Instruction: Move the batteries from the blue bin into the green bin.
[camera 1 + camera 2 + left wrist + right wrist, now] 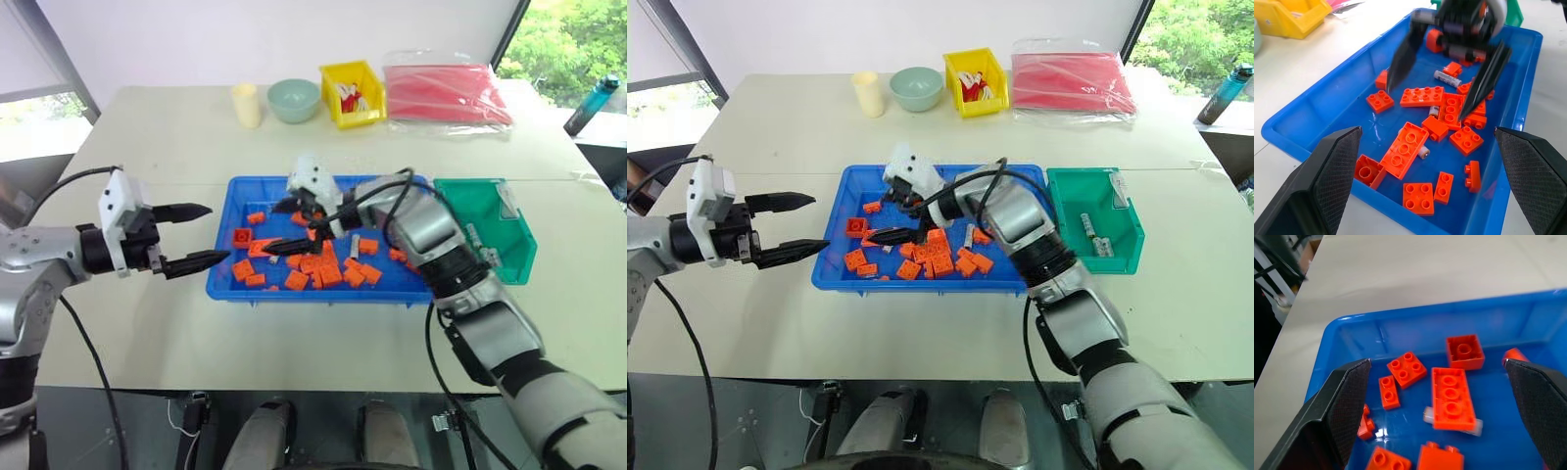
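The blue bin point(921, 286) lies mid-table, strewn with orange bricks point(1422, 96). Small silvery batteries lie among them: one point(1447, 77) on bare floor, one point(1434, 110) between bricks, one point(1423, 152) beside a long brick. A battery point(1475, 427) pokes out from under a brick. My right gripper point(284, 225) hangs open over the bin's left half, holding nothing. At the bin's left edge my left gripper point(201, 235) is open and empty, pointing into it. The green bin point(1107, 262) stands right of the blue bin, with three batteries point(1087, 223) inside.
Along the table's far side stand a cream cup point(247, 105), a pale green bowl point(294, 98), a small yellow bin point(353, 93) and a red packet in clear plastic point(446, 93). A blue bottle point(593, 103) is at the far right.
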Motion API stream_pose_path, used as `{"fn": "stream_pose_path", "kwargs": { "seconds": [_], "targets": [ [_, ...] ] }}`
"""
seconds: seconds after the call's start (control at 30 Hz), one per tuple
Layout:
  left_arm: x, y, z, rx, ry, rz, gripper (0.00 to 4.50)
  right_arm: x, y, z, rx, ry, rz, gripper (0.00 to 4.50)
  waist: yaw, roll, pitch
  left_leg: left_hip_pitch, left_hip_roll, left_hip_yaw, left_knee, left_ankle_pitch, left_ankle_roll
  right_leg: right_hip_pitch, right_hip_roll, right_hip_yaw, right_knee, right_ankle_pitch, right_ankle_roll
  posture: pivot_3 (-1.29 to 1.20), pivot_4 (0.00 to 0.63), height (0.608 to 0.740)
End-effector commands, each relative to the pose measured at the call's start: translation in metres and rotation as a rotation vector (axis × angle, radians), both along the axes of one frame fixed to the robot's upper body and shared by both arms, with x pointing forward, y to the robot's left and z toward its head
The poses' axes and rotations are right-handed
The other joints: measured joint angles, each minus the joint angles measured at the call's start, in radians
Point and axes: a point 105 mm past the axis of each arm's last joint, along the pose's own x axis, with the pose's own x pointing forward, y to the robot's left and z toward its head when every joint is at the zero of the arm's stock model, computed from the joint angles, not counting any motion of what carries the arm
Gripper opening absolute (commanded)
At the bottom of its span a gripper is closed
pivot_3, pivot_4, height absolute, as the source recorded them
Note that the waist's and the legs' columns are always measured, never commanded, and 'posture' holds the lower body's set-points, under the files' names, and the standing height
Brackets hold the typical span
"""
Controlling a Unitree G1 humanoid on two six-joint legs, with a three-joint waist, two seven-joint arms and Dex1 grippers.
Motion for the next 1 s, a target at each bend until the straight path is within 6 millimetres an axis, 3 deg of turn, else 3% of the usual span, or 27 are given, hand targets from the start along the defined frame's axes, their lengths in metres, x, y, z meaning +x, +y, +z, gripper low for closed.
{"fn": "stream_pose_path", "kwargs": {
  "seconds": [0.03,0.2,0.43,0.53,0.7,0.83,1.0],
  "targets": [
    [-0.008,-0.002,0.011,-0.024,-0.033,0.002,4.50,0.004,0.006,-0.007,0.016,0.001,-0.009,4.49,-0.005,0.000,0.000,0.000,0.000,0.000,0.000,0.000,0.000,0.000,0.000,0.000,0.000,0.000,0.000,0.00,0.150,0.737],
    [-0.010,-0.007,0.013,-0.048,-0.037,0.020,4.50,0.016,0.006,-0.025,0.000,0.020,-0.059,4.49,-0.019,0.000,0.000,0.000,0.001,0.000,-0.001,0.001,-0.001,-0.001,0.001,0.000,0.002,0.000,0.000,0.00,0.150,0.737],
    [-0.012,-0.005,0.013,-0.051,-0.032,0.035,4.50,0.025,0.009,-0.034,-0.002,0.019,-0.093,4.49,-0.021,0.000,0.000,0.000,0.001,0.000,-0.002,0.001,-0.002,-0.003,0.002,0.001,0.002,0.000,0.000,0.00,0.150,0.737],
    [-0.011,-0.005,0.015,-0.052,-0.038,0.040,4.50,0.029,0.009,-0.033,0.012,0.015,-0.116,3.67,-0.021,0.000,0.000,0.000,0.001,0.000,-0.002,0.001,-0.002,-0.003,0.002,0.001,0.002,0.000,0.000,0.00,0.150,0.737],
    [-0.010,-0.005,0.014,-0.050,-0.039,0.044,4.50,0.028,0.013,-0.022,0.065,0.028,-0.101,1.25,-0.020,0.000,0.000,0.000,0.001,0.000,-0.002,0.001,-0.002,-0.003,0.002,0.002,0.002,0.000,0.000,0.00,0.150,0.737],
    [-0.009,-0.004,0.013,-0.050,-0.037,0.048,4.50,0.031,0.023,-0.011,0.105,0.005,-0.113,1.18,-0.022,0.000,0.000,0.000,0.001,0.000,-0.002,0.001,-0.002,-0.003,0.002,0.002,0.002,0.000,0.000,0.00,0.150,0.737],
    [-0.006,-0.006,0.013,-0.054,-0.040,0.044,4.50,0.054,0.032,-0.001,0.116,-0.095,-0.253,1.18,-0.030,0.000,0.000,0.000,0.002,0.000,-0.003,0.002,-0.003,-0.005,0.003,0.004,0.002,0.000,0.000,0.00,0.150,0.737]
  ]
}}
